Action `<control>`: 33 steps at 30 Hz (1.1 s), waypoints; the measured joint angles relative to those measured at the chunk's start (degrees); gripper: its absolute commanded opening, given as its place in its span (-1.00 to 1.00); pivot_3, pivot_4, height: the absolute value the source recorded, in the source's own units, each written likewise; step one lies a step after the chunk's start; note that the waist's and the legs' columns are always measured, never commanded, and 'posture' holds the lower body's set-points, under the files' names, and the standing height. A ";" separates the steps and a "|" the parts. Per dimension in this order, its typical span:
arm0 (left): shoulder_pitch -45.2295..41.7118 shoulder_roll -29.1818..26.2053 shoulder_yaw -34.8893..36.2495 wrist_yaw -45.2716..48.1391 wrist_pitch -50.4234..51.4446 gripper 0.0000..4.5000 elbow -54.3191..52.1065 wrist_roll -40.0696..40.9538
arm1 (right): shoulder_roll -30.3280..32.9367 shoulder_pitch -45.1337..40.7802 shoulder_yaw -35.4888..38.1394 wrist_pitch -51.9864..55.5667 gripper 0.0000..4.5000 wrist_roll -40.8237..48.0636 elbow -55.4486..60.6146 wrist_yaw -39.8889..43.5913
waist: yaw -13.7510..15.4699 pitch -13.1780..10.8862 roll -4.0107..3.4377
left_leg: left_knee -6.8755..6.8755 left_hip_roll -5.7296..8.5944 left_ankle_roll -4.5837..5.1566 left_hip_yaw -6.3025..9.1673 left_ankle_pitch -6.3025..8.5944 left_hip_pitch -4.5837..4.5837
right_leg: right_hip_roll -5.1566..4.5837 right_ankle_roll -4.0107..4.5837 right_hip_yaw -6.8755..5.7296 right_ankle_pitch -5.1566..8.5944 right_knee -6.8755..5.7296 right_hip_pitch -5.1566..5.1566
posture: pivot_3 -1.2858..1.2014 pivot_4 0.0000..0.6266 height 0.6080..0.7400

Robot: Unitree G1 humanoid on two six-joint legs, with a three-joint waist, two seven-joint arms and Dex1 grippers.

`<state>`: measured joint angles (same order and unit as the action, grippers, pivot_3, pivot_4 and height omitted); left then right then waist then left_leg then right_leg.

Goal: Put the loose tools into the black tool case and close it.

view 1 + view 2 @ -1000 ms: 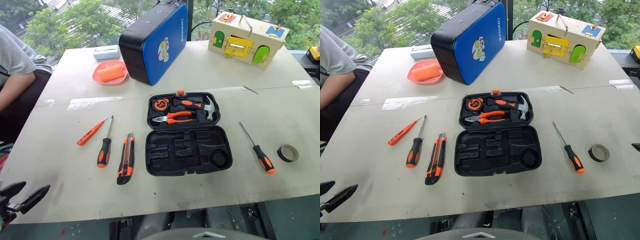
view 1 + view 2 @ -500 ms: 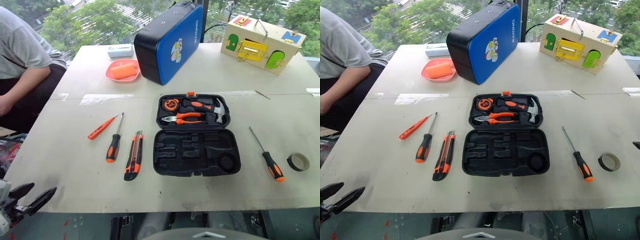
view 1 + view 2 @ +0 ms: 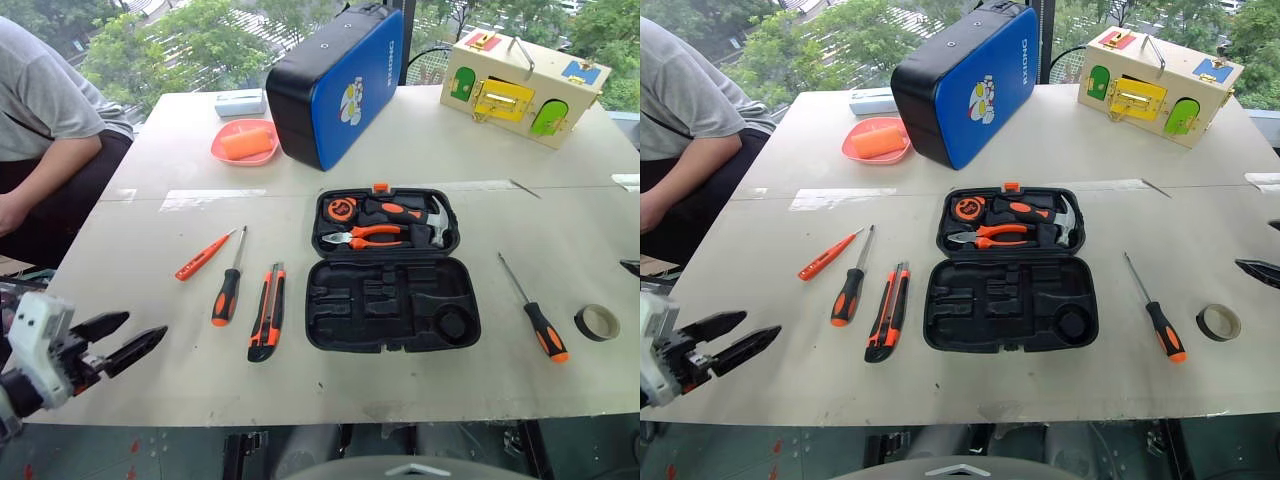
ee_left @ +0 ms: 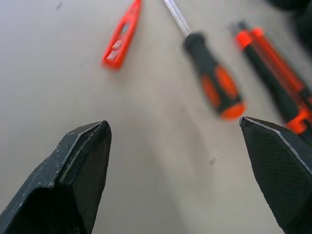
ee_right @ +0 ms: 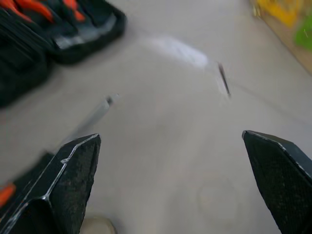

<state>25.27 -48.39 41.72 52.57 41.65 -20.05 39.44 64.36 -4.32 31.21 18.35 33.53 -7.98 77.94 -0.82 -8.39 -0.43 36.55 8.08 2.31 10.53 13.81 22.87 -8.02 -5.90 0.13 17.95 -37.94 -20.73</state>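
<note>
1. Black tool case (image 3: 392, 281) is laid open mid-tabletop (image 3: 140, 205), loose tools beside it.
2. Left claw (image 3: 120, 342) and right claw (image 3: 1262, 271) are spread, empty.
3. First pickup is pending; the left black-and-orange screwdriver (image 3: 203, 257) should be approached.

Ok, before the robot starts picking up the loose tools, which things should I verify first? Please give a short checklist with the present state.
1. Black moulded plastic tool case lies open, lower recesses free: ok.
2. Left gripper jaws open, nothing held: ok.
3. Right gripper jaws open: ok.
4. Slim orange screwdriver, black-and-orange screwdriver and orange-black utility knife lie apart: ok.
5. Second black-and-orange screwdriver and dark tape roll lie apart: ok.
6. All loose tools in case: not ok.
</note>
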 measured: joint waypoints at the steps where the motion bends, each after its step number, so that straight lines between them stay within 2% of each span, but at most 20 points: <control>1: -1.19 -0.34 -1.05 -0.97 1.69 1.00 -1.68 0.76 | -0.06 0.06 -0.67 1.69 0.98 1.80 4.38 0.11 | 0.03 0.00 0.01 | 0.00 -0.04 0.00 0.00 0.00 0.03 | 0.03 0.00 0.02 0.00 0.01 0.00 | 0.03 -0.52 0.93; 2: -2.02 -0.68 -1.69 -1.83 3.16 1.00 -2.40 1.34 | -0.07 0.22 -0.95 2.86 0.98 2.92 6.50 -0.01 | 0.07 -0.01 0.02 | 0.00 -0.05 0.00 0.00 0.00 0.03 | 0.03 0.00 0.03 0.00 0.00 0.00 | 0.03 -0.52 0.93; 3: -5.50 -2.32 -4.53 -5.42 9.03 1.00 -4.57 3.08 | -0.10 -0.18 -2.77 6.71 0.98 7.38 15.38 -0.52 | 0.17 -0.02 0.02 | 0.00 -0.07 0.00 0.00 0.01 0.04 | 0.05 0.00 0.02 0.00 0.00 -0.01 | 0.03 -0.52 0.93; 4: -6.40 -2.57 -5.08 -6.24 10.32 1.00 -4.82 3.38 | -0.12 -0.50 -3.31 7.43 0.98 8.21 16.98 -0.76 | 0.18 -0.02 0.02 | 0.00 -0.07 0.02 0.00 0.01 0.04 | 0.05 0.00 0.02 0.00 0.00 -0.01 | 0.03 -0.52 0.93; 7: -18.95 -1.52 -11.74 -17.19 23.23 1.00 -6.21 5.90 | -0.92 -6.50 -8.60 13.13 0.98 17.27 31.62 -4.02 | 0.41 -0.08 0.15 | 0.04 -0.06 -0.07 -0.01 -0.04 0.04 | 0.05 -0.02 -0.01 -0.02 0.01 -0.02 | 0.03 -0.52 0.93; 11: -27.25 1.17 -17.89 -25.22 31.61 1.00 -4.78 5.28 | -2.27 -12.03 -13.46 15.46 0.98 21.14 38.09 -6.39 | 0.34 -0.10 0.57 | 0.09 -0.06 -0.13 -0.03 -0.07 0.05 | 0.07 -0.03 -0.04 -0.03 0.00 -0.02 | 0.03 -0.52 0.93; 14: -30.09 2.30 -20.18 -28.39 34.20 1.00 -2.74 3.59 | -3.82 -13.81 -16.54 15.63 0.98 21.28 39.18 -7.13 | 0.18 -0.10 0.84 | 0.09 -0.07 -0.13 -0.08 -0.07 0.05 | 0.08 -0.03 -0.03 -0.03 0.00 -0.03 | 0.03 -0.52 0.93; 17: -32.07 2.11 -23.30 -29.86 34.17 0.71 -2.06 1.58 | -5.54 -15.61 -19.69 14.98 1.00 19.49 38.35 -7.18 | 0.37 -0.06 0.77 | 0.10 -0.07 -0.13 -0.16 -0.08 -0.03 | 0.07 -0.03 -0.02 -0.03 -0.05 -0.05 | 0.03 -0.52 0.93; 22: -32.61 1.28 -25.67 -30.71 33.78 -0.45 -1.44 -1.70 | -7.32 -16.31 -21.79 13.84 1.00 16.36 36.66 -7.05 | 0.48 0.04 0.60 | 0.09 -0.08 -0.13 -0.18 -0.07 -0.06 | 0.07 -0.02 0.16 -0.03 -0.09 -0.06 | 0.03 -0.52 0.93; 23: -32.66 1.26 -25.76 -30.60 33.79 -0.57 -1.45 -1.69 | -7.40 -16.30 -21.81 13.84 1.00 16.27 36.63 -7.05 | 0.49 0.04 0.60 | 0.09 -0.08 -0.13 -0.18 -0.07 -0.06 | 0.07 -0.02 0.18 -0.03 -0.09 -0.06 | 0.03 -0.52 0.93; 29: -33.16 0.67 -25.86 -29.47 33.73 -0.58 -1.32 -2.49 | -7.84 -16.40 -21.90 13.81 1.00 15.55 36.60 -6.53 | 0.54 0.09 0.52 | 0.07 -0.08 -0.13 -0.19 -0.08 -0.06 | 0.09 -0.02 0.28 -0.03 -0.09 -0.11 | 0.03 -0.52 0.93; 32: -33.50 -0.48 -25.56 -26.17 33.60 -0.58 -1.08 -1.26 | -7.83 -16.30 -21.90 13.76 1.00 14.79 36.61 -5.81 | 0.50 0.00 0.66 | 0.08 -0.09 -0.14 -0.19 -0.07 -0.01 | 0.11 -0.02 0.29 -0.04 -0.10 -0.15 | 0.03 -0.52 0.93; 33: -33.88 -3.50 -25.73 -21.52 31.33 -0.58 -1.24 -0.09 | -7.69 -15.68 -21.90 13.71 1.00 14.36 36.61 -5.40 | 0.47 -0.19 0.98 | 0.08 -0.13 -0.15 -0.18 -0.08 0.06 | 0.14 0.00 0.26 -0.04 -0.11 -0.21 | 0.03 -0.52 0.93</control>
<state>-8.60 -51.89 15.99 31.05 72.98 -21.28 39.34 56.67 -20.00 9.32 32.06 47.89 28.63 72.54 -0.36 -8.58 0.55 36.63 7.95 2.16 10.35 13.73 22.94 -7.88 -5.91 0.39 17.91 -38.05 -20.94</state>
